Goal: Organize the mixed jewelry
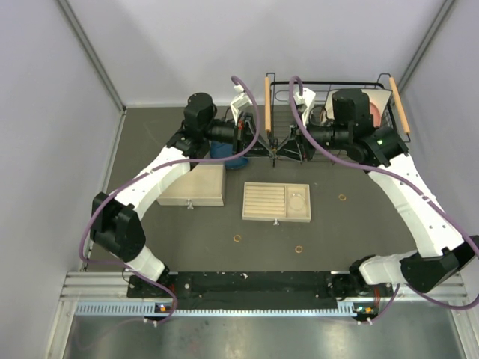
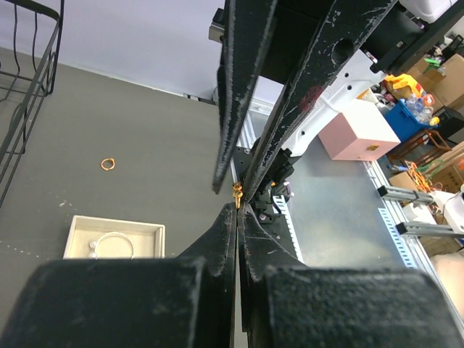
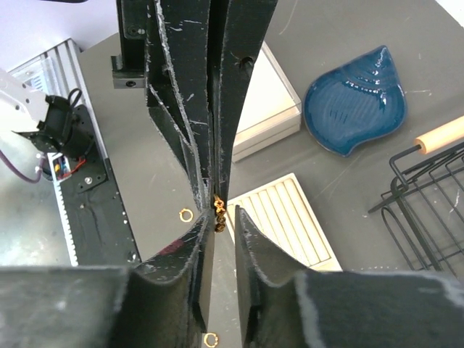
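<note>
My left gripper [image 2: 239, 206] is shut on a tiny gold ring [image 2: 237, 193] that sticks out past its tips. It hangs in mid-air above the table, behind the slotted tray [image 1: 258, 200]. My right gripper [image 3: 221, 214] meets it tip to tip. The same gold ring [image 3: 219, 206] sits between the right fingertips, and a narrow gap shows beside it. Loose gold rings lie on the table [image 1: 237, 238] [image 1: 299, 249] [image 1: 342, 198]. The thin silver hoop [image 2: 113, 241] lies in the tray's side compartment.
A closed wooden box [image 1: 193, 185] lies left of the tray. A blue leaf-shaped dish [image 3: 355, 101] sits behind it, under the left arm. A black wire basket [image 1: 359, 84] with wooden handles stands at the back.
</note>
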You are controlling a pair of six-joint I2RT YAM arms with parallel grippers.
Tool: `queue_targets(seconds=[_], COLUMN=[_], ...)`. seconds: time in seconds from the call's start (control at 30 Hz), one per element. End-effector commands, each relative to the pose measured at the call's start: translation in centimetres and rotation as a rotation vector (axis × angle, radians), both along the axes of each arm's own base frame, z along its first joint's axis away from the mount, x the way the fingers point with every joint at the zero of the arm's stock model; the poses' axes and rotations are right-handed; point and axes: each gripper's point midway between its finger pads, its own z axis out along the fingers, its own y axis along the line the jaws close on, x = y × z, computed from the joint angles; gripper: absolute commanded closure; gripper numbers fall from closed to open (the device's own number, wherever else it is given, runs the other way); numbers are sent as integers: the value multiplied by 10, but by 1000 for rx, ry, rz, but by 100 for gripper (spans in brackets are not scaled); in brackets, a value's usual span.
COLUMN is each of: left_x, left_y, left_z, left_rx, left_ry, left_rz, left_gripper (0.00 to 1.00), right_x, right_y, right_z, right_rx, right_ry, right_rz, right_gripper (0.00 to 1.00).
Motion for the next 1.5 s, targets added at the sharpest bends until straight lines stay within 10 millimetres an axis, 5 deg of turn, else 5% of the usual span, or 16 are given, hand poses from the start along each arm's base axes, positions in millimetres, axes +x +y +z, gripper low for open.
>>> queue_targets(seconds=[0.0, 0.17, 0.3, 0.37, 0.4, 0.47, 0.93, 1.13, 1.47], left_x=[-10, -6, 12, 25, 28, 40, 83, 81, 82], left_y=[2, 1, 9, 24, 30, 51, 193, 226, 244], left_z=[15, 15, 9, 9, 4, 5, -13, -10, -19], left_rx=[-38, -39, -22, -22, -18, -14, 36, 38, 43], left_ry=[-66, -64, -71, -81, -87, -110, -51, -54, -31], left_rz=[-25, -5, 84, 141, 156, 216, 629, 707, 739], left_gripper=[100, 96, 65, 55, 42, 36, 34, 34, 34], right_x=[-2, -7, 2, 8, 10, 17, 50, 61, 74], right_y=[6, 9, 1, -7, -9, -14, 5, 13, 26], right_z=[8, 6, 6, 4, 2, -11, -157, -205, -257], right_rx=[22, 24, -12, -47, -68, -120, -529, -662, -740], right_ry=[-13, -9, -59, -77, -94, -84, -180, -251, -271], right_rz=[36, 66, 7, -37, -44, -66, 125, 234, 292], right_gripper=[86, 100, 100, 100, 100, 100, 100, 100, 100])
